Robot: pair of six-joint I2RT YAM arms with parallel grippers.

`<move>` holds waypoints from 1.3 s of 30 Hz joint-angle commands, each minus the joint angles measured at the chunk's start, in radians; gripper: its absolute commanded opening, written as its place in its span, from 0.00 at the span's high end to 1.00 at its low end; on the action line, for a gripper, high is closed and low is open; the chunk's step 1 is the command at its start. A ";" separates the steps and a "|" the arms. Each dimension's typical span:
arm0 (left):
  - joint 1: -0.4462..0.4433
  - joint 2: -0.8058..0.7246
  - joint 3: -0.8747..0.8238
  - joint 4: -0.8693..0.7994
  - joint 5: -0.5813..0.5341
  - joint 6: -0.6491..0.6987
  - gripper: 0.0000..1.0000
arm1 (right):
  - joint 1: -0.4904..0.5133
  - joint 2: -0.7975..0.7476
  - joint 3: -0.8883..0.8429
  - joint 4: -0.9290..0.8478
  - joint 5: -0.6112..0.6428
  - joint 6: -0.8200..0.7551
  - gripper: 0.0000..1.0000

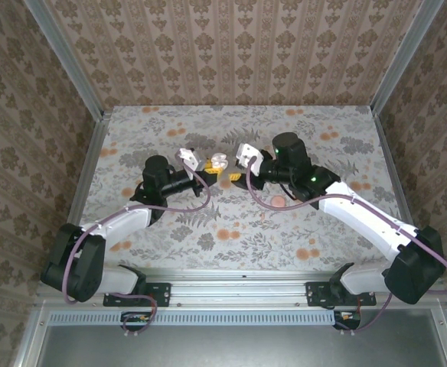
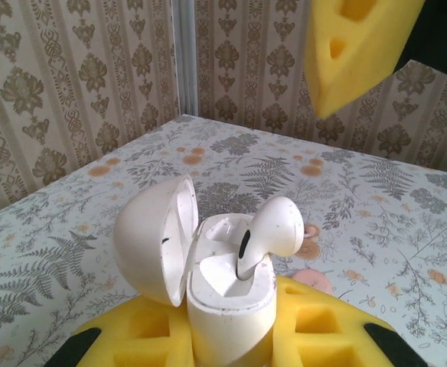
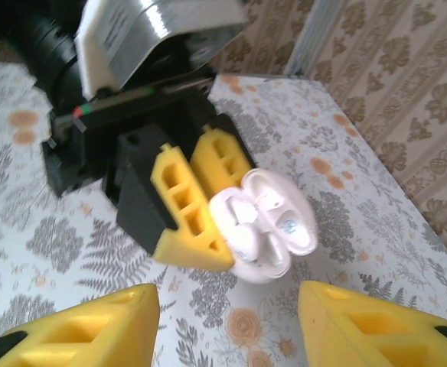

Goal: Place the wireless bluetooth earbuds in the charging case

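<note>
While in L hand (image 3: 220,210), case (image 2: 231,302) well off tbl (image 1: 323,122) edges, R hand (image 3: 227,317) wide.

- I see the charging case (image 2: 227,294) in my left claw (image 2: 227,340).
- One earbud (image 2: 275,228) stands in it, right of the lid (image 2: 153,238).
- My right claw (image 3: 227,321) hangs beside it, apart.

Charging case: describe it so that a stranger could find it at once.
Above the middle of the floral table, the left hand clamps the charging case between yellow pads. It is the glossy white shell, lid open, one earbud sticking out.
</note>
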 commanded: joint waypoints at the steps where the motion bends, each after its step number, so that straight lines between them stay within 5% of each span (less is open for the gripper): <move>1: 0.001 -0.028 0.007 -0.031 0.043 0.057 0.89 | -0.002 0.008 0.012 -0.074 -0.047 -0.155 0.49; 39: -0.002 -0.060 -0.008 -0.041 0.029 0.059 0.89 | 0.036 0.148 0.098 0.024 -0.115 -0.146 0.60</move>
